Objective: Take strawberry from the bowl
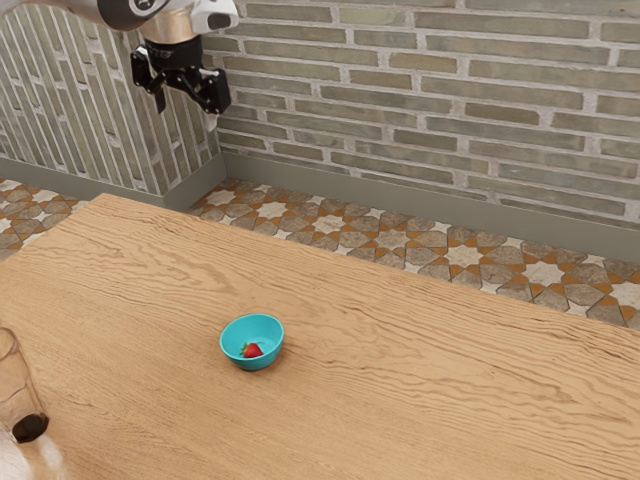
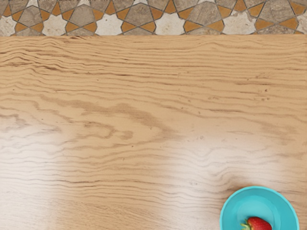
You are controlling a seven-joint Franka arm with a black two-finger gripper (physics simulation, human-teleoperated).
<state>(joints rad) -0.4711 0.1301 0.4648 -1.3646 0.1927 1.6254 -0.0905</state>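
Strawberry (image 1: 252, 351) within bowl rim (image 1: 254, 364); gripper (image 1: 186, 115) apart.

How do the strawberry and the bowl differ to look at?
The strawberry is red with a green leafy top, while the bowl is plain turquoise. The strawberry is much smaller than the bowl. The strawberry lies on its side, while the bowl stands upright around it. Both have rounded outlines.

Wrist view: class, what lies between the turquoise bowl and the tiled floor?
Wooden tabletop lies between the bowl and the tiled floor, as the wrist view shows.
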